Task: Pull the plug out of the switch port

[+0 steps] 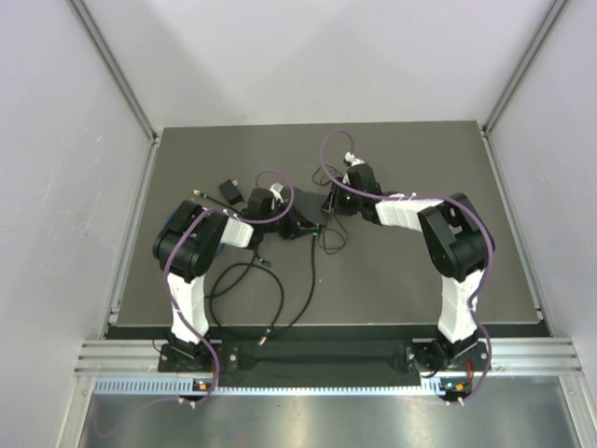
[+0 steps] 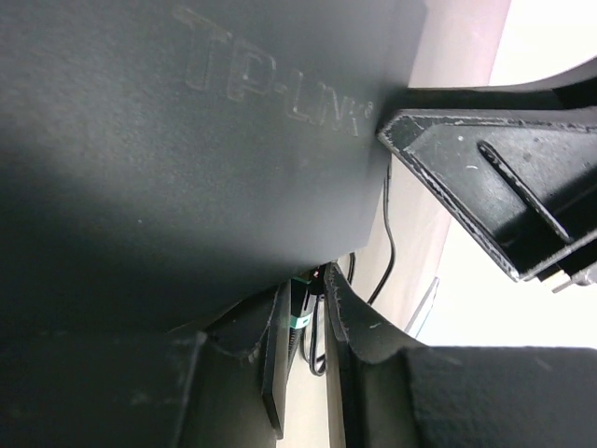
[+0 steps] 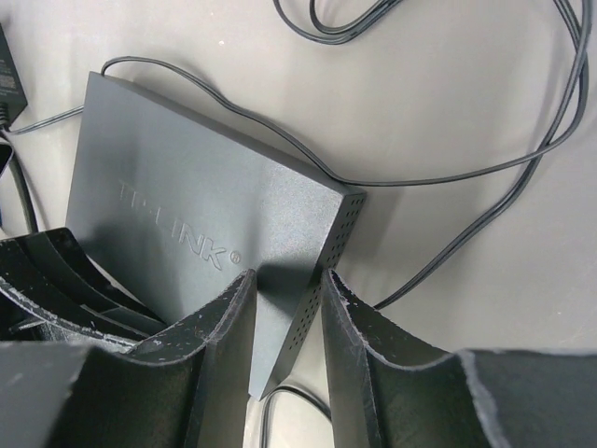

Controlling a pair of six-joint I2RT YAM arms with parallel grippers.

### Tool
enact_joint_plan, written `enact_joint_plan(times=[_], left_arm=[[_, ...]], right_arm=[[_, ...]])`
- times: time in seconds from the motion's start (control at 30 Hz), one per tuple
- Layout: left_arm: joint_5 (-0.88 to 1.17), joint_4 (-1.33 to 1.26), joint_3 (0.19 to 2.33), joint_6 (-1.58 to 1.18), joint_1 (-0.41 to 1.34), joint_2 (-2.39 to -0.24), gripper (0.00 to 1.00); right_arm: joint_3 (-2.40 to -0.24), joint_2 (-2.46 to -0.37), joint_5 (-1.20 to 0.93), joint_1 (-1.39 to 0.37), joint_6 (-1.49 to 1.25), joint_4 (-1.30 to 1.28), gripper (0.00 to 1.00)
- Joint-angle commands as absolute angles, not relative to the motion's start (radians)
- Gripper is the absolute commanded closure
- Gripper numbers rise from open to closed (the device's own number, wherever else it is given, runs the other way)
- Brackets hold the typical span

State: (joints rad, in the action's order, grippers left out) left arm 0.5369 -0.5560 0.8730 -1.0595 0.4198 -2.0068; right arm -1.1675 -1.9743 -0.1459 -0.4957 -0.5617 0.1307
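Since the TP-LINK switch (image 3: 187, 205) is a light, rigid plastic box with a smooth matte skin, it will slide across the table (image 3: 466, 84) rather than let go of a seated connector, so it needs bracing at its body while the pull goes on the plug itself. The plug (image 2: 299, 317) is small and stiff. The sound place to hold it is its hard shell, close against the box edge, not the thin, limp cable (image 3: 448, 177) behind it, which would stretch or tear. A straight pull along the socket's axis should spare the port, which is hidden in every view.

The switch lies flat near the middle of the table, between the two arms. The right gripper (image 3: 287, 277) straddles one corner of the box, its jaws part open and not clamped on it, so the switch is not pinned. At the front edge, near the same corner, the left gripper (image 2: 308, 289) has its jaws drawn to a narrow slit. A slim dark piece with a green spot sits between them, probably the plug, though the box's shadow hides it too much for certainty.
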Motion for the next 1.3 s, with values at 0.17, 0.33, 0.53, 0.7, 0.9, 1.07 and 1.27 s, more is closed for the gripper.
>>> enact_joint_plan(times=[0.17,0.33,0.53,0.7,0.9,1.07,1.27], left_arm=[[0.584,-0.135,0.865,-1.058,0.420,-2.034,1.00],[0.653,-0.112,0.900,-1.106,0.416,-2.051,1.00],[0.706,-0.218,0.831,-1.246,0.397,-2.034,1.00],[0.696,-0.157,0.856,-1.238,0.396,-2.006,1.00],[0.661,-0.036,0.925,-1.165,0.402,-1.999,1.00],[0.623,-0.058,0.924,-1.154,0.406,-2.014,1.00],[0.611,-0.115,0.914,-1.172,0.411,-2.016,1.00]], right_arm=[[-1.198,-2.017,-0.055,-0.535,-0.503,0.038,0.67],[-1.213,-2.023,-0.032,-0.546,-0.495,0.021,0.67],[-1.207,-2.016,-0.020,-0.548,-0.495,0.021,0.67],[-1.218,-2.020,-0.009,-0.558,-0.491,0.011,0.67],[-1.212,-2.007,0.023,-0.569,-0.482,0.024,0.66],[-1.180,-1.962,-0.014,-0.571,-0.457,0.040,0.54],[-1.060,-1.846,-0.084,-0.580,-0.449,0.074,0.50]])
